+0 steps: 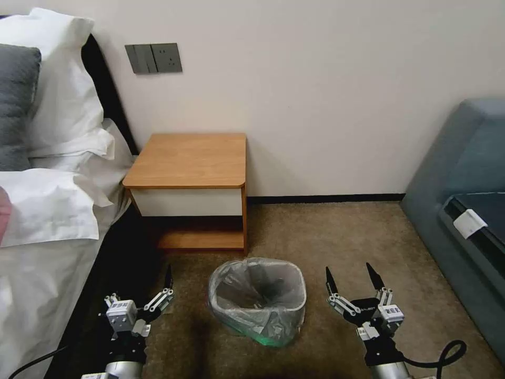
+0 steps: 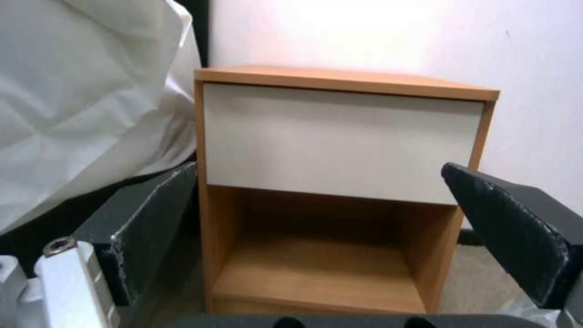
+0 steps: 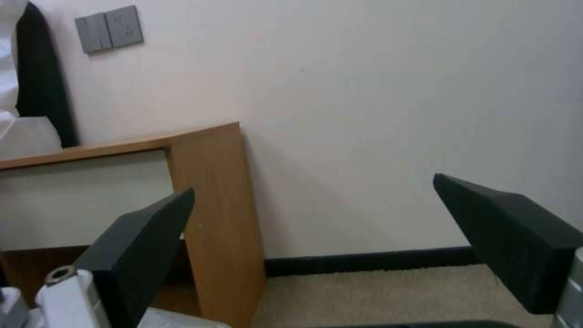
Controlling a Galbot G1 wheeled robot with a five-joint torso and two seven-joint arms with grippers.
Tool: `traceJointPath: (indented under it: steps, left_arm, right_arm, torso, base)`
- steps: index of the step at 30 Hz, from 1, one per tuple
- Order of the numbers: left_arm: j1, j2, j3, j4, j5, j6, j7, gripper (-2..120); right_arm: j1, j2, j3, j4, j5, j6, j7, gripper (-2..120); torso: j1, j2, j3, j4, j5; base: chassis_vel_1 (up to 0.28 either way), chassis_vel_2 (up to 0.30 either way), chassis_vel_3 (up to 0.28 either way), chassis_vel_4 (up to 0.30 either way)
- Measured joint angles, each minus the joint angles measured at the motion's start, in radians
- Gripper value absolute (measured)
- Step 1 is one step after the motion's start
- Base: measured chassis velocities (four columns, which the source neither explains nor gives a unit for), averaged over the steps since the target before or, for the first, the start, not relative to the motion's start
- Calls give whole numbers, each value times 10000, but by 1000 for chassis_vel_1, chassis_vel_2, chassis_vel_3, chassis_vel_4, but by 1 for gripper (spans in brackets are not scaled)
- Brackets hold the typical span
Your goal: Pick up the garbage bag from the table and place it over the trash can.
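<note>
Garbage bag (image 1: 252, 310) lines our trash can (image 1: 294, 301) before the table (image 1: 189, 160); our left gripper (image 1: 158, 292) and right gripper (image 1: 351, 281) flank the can, low, both spread, holding nothing.

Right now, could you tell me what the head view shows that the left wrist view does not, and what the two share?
Head view alone: the trash can on the carpet, with the garbage bag already lining it and draped over its rim, the right gripper open beside it, the wall switches, and the sofa.

Left wrist view alone: the table's low shelf seen head-on.

Both: the table, the bedding, and the left gripper, open.
</note>
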Motion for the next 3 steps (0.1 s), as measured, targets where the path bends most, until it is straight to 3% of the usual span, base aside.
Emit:
traceJointPath:
  steps: [3]
  left_arm:
    - [0, 0, 0, 0, 0, 0, 0, 100]
  right_arm:
    - [0, 0, 0, 0, 0, 0, 0, 100]
  torso:
    - [0, 0, 0, 0, 0]
  base:
    - [0, 0, 0, 0]
